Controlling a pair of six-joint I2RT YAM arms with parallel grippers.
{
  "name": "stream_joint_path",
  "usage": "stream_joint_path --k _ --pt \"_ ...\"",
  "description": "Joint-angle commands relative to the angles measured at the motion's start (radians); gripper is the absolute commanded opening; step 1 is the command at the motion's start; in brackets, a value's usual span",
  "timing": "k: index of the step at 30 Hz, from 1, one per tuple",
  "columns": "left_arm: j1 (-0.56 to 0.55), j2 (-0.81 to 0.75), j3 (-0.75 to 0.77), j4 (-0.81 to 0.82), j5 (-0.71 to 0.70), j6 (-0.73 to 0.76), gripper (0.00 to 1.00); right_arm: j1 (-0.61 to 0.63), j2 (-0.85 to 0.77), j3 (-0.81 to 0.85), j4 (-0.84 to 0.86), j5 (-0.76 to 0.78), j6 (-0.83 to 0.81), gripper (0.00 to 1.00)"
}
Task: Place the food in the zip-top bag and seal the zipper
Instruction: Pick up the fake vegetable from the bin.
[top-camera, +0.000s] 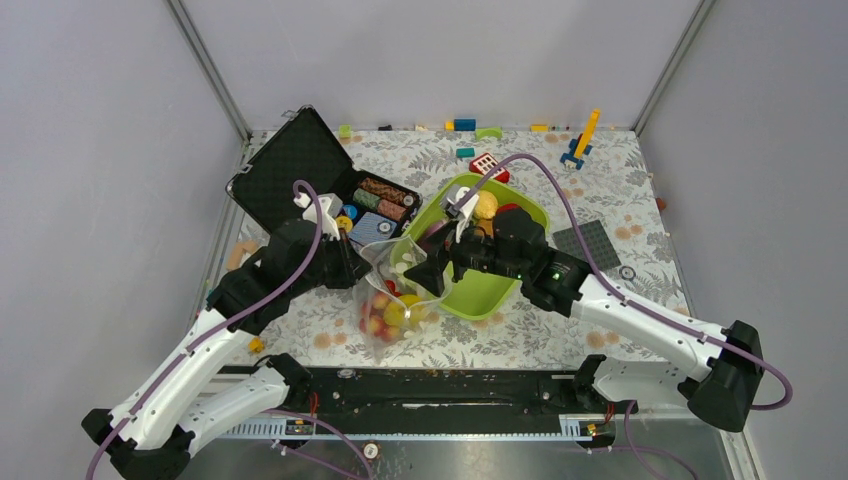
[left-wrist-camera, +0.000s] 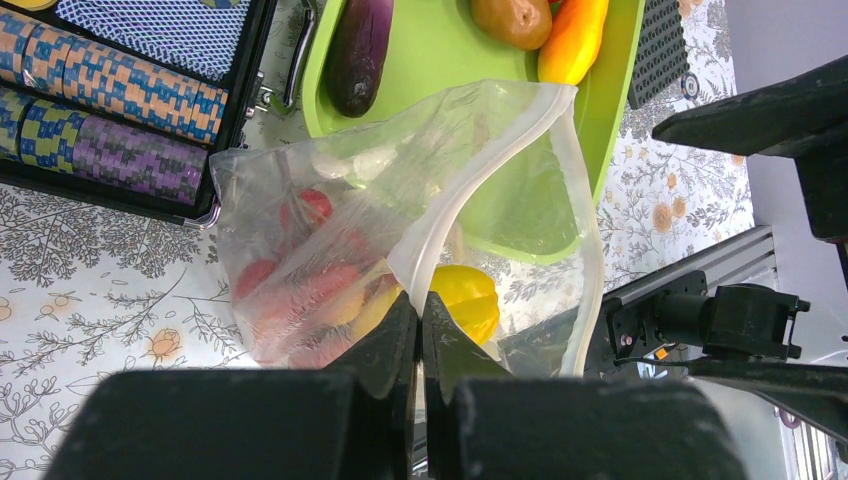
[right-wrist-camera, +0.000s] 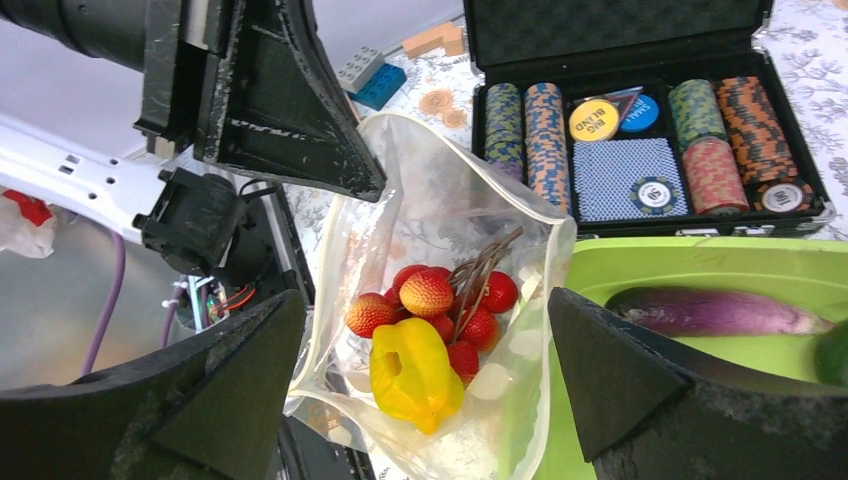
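The clear zip-top bag (top-camera: 392, 305) stands open on the table beside the lime-green tray (top-camera: 487, 292). Red lychees (right-wrist-camera: 430, 295) and a yellow fruit piece (right-wrist-camera: 412, 372) lie inside it. My left gripper (left-wrist-camera: 420, 312) is shut on the bag's whitish zipper strip (left-wrist-camera: 592, 260) and holds the mouth up; it also shows in the top view (top-camera: 360, 262). My right gripper (right-wrist-camera: 428, 298) is open and empty, hovering right over the bag's mouth (top-camera: 435, 265). A purple eggplant (left-wrist-camera: 358, 50), a brown potato (left-wrist-camera: 512, 18) and an orange mango (left-wrist-camera: 572, 40) lie in the tray. I see no slider tab.
An open black case of striped poker chips (top-camera: 345, 195) stands just left of the tray and the bag. Toy blocks (top-camera: 580, 140) are scattered along the back edge. A dark grey baseplate (top-camera: 588, 243) lies right of the tray. The arms' rail runs along the near edge.
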Motion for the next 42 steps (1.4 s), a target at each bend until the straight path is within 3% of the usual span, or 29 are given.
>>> stream_joint_path --k 1,9,15,22,33,42 --pt "0.004 -0.021 0.014 0.029 0.001 0.019 0.0 0.009 -0.024 -0.006 -0.008 0.092 -0.025 1.0" --pt "0.004 -0.021 0.017 0.03 -0.021 0.031 0.0 0.009 -0.014 -0.02 -0.001 0.166 -0.01 1.0" --pt "0.004 -0.039 0.037 0.031 -0.065 0.094 0.0 -0.004 -0.01 -0.022 -0.014 0.351 0.013 1.0" --pt "0.005 -0.07 0.023 0.059 -0.12 0.126 0.0 -0.127 0.009 -0.021 -0.026 0.427 0.165 1.0" --pt "0.011 -0.087 -0.026 0.087 -0.119 0.128 0.0 -0.29 0.263 0.179 -0.34 0.445 0.2 1.0" --pt "0.024 -0.084 -0.041 0.093 -0.079 0.129 0.0 -0.345 0.492 0.297 -0.414 0.562 0.092 0.98"
